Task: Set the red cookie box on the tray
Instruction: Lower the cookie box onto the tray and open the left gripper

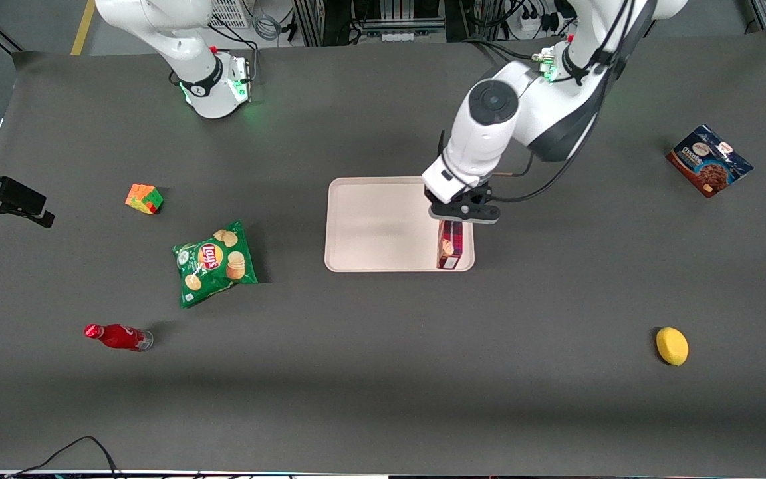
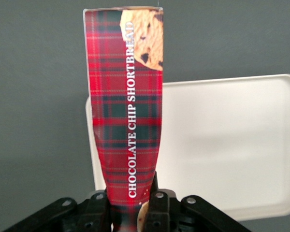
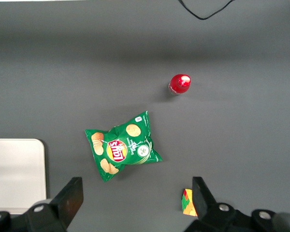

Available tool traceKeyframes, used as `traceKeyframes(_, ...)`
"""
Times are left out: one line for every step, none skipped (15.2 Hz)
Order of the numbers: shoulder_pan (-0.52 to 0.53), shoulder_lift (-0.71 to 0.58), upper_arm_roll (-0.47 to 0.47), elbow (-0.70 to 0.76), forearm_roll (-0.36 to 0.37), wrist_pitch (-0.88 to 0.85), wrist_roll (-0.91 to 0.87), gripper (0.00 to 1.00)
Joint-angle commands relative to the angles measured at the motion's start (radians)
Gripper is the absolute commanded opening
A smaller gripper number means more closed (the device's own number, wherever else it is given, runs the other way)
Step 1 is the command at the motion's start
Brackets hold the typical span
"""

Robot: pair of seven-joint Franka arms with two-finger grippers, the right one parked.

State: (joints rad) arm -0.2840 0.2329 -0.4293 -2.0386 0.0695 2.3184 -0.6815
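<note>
Cardboard, dark-red plaid, the long narrow red cookie box (image 1: 450, 245) sits over the tray (image 1: 370, 226) at its working-arm end, under the downward-bent gripper (image 1: 464, 214). Wrist view: fingers (image 2: 157, 205) clamp the carton's end (lettered "Chocolate Chip Shortbread"), the smooth pale tray (image 2: 232, 145) below.

The gripper (image 1: 452, 221), clamped on the red cookie box (image 1: 450, 245), is held over the tray (image 1: 370, 226); most of the tray's floor is left bare.
</note>
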Motion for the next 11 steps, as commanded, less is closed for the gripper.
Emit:
traceKeyframes(-0.018,0.034,0.003,-0.092,0.033,0.128,-0.085,0.00)
traceKeyframes(-0.023,0.046,0.004,-0.106,0.033,0.148,-0.105,0.00)
traceKeyframes(-0.035,0.060,0.004,-0.114,0.035,0.157,-0.110,0.00)
traceKeyframes(-0.038,0.068,0.004,-0.120,0.039,0.157,-0.112,0.00)
traceKeyframes(-0.038,0.074,0.006,-0.123,0.050,0.157,-0.112,0.00)
traceKeyframes(-0.038,0.080,0.011,-0.123,0.058,0.157,-0.112,0.00)
traceKeyframes(-0.040,0.088,0.015,-0.126,0.058,0.159,-0.112,0.00)
traceKeyframes(-0.040,0.092,0.017,-0.126,0.061,0.160,-0.112,0.00)
traceKeyframes(-0.040,0.098,0.017,-0.126,0.061,0.160,-0.113,0.00)
traceKeyframes(-0.041,0.105,0.027,-0.129,0.061,0.160,-0.113,0.00)
traceKeyframes(-0.046,0.108,0.041,-0.129,0.061,0.168,-0.118,0.00)
